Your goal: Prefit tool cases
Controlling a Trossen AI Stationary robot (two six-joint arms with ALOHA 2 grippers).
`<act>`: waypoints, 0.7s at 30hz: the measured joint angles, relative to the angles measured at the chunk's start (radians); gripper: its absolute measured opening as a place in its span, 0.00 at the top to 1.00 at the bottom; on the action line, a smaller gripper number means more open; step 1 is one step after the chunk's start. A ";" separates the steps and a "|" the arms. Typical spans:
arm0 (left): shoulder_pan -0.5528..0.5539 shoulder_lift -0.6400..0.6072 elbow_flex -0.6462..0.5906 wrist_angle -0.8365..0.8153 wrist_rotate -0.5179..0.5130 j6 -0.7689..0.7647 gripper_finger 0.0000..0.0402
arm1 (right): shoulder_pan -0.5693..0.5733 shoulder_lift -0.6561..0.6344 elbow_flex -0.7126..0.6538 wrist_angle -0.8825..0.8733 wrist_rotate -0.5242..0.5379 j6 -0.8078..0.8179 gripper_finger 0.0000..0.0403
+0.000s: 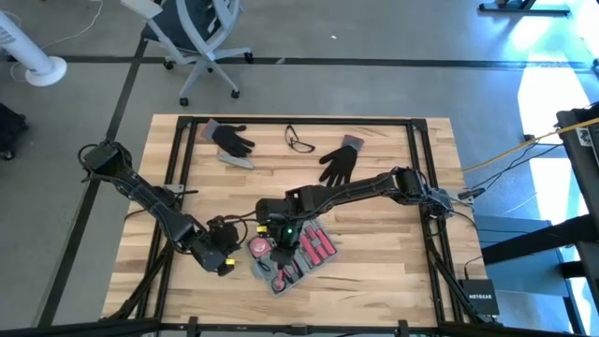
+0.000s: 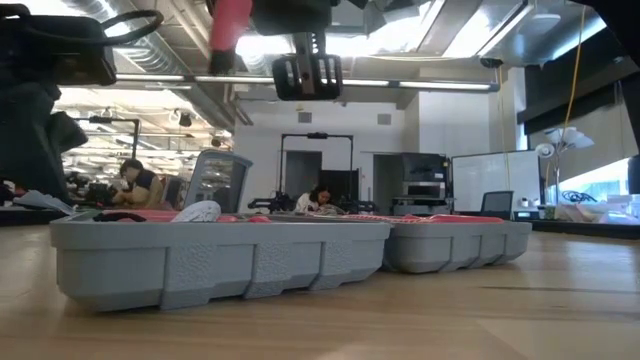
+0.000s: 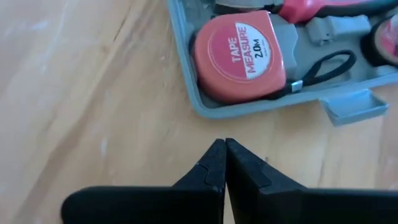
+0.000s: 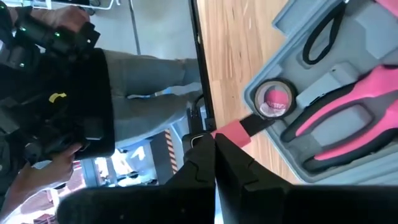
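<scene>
Tape measure (image 3: 239,56): red, lettered "TAPE MEASURE 2.0M", seated in the open tool case (image 1: 292,255), just ahead of my left pincer (image 3: 224,163), clenched, empty. My right pincer (image 4: 214,163), clenched, hangs over that case. Desk (image 1: 374,281): pale wood planks.

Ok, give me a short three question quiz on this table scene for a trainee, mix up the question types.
1. True or false: the tape measure sits in a recess of the open tool case.
2. Which items lie on the far part of the table, away from the case? A) two black gloves and a pair of glasses B) a hammer and a drill C) three red cups
3. Fill in: the left claw is ____ and holds nothing, close beside the case's edge.

Key:
1. True
2. A: the gloves flank the glasses.
3. shut
</scene>
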State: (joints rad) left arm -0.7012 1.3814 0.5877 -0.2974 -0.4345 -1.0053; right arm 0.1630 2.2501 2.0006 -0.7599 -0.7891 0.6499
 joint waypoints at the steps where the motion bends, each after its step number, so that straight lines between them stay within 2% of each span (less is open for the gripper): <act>1: -0.003 0.000 0.000 -0.001 -0.004 -0.026 1.00 | 0.001 0.000 0.000 0.002 0.001 0.000 1.00; 5: -0.023 0.000 0.000 -0.004 -0.021 -0.138 1.00 | 0.001 0.000 -0.001 0.012 0.009 0.001 1.00; 9: -0.062 0.000 0.002 -0.039 -0.028 -0.180 1.00 | 0.000 0.014 -0.012 0.055 0.010 0.066 1.00; 12: -0.105 0.000 0.026 -0.186 -0.056 -0.246 1.00 | -0.005 0.022 -0.049 0.146 0.001 0.184 1.00; 16: -0.164 -0.023 0.058 -0.367 -0.161 -0.298 1.00 | -0.006 0.024 -0.099 0.234 0.052 0.356 1.00; 21: -0.214 -0.074 0.062 -0.455 -0.185 -0.304 1.00 | -0.004 0.025 -0.115 0.363 0.071 0.567 1.00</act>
State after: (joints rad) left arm -0.9152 1.3073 0.6495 -0.7525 -0.6196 -1.3098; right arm 0.1585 2.2749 1.8855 -0.3967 -0.7178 1.2166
